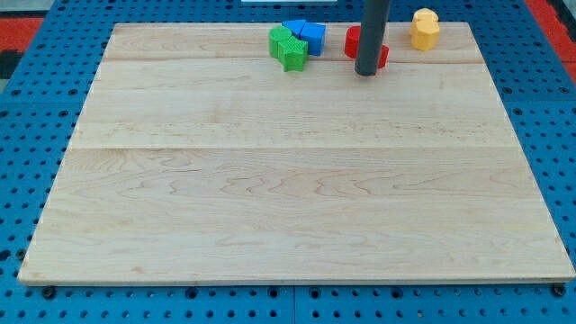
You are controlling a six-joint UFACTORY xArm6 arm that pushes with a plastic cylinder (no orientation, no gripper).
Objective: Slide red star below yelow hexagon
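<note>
The red star point(354, 42) lies near the board's top edge, mostly hidden behind my rod, so its shape is hard to make out. The yellow hexagon point(425, 29) stands at the view's top right, to the right of and slightly above the red block. My tip point(366, 72) rests on the board right at the red block's lower edge, touching or nearly touching it.
A green block point(288, 48) and a blue block point(306, 34) sit together to the left of the red block near the top edge. The wooden board point(288, 198) lies on a blue pegboard surface point(36, 135).
</note>
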